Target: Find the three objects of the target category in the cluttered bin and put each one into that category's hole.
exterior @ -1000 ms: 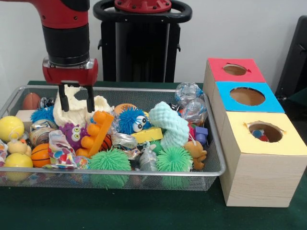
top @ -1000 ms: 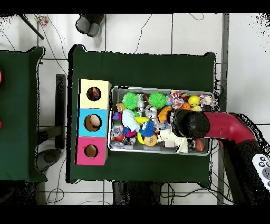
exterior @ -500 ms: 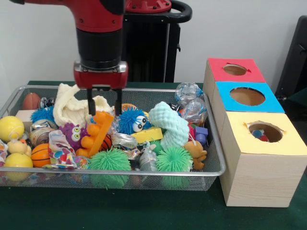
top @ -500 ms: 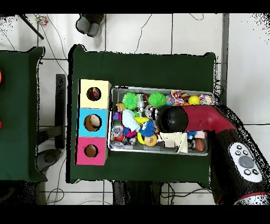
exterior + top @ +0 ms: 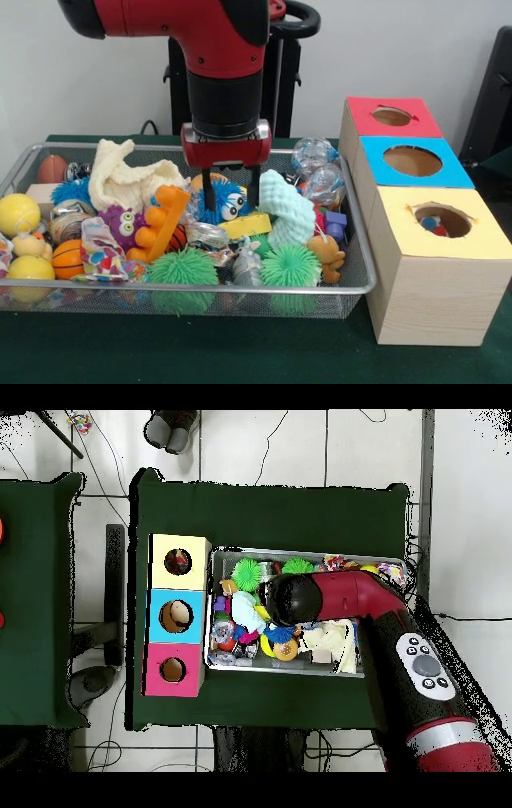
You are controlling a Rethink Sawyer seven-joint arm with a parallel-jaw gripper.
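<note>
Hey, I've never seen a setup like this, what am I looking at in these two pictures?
This is a red and black robot arm working over a green table. One picture looks across the table; the other looks straight down from above. On the table sits a wire basket heaped with toys: spiky rubber balls, a cream cloth, an orange plastic toy. Beside it stand three boxes with holes on top, red, blue and yellow. The gripper hangs open over a blue fuzzy ball with eyes, holding nothing.
</note>
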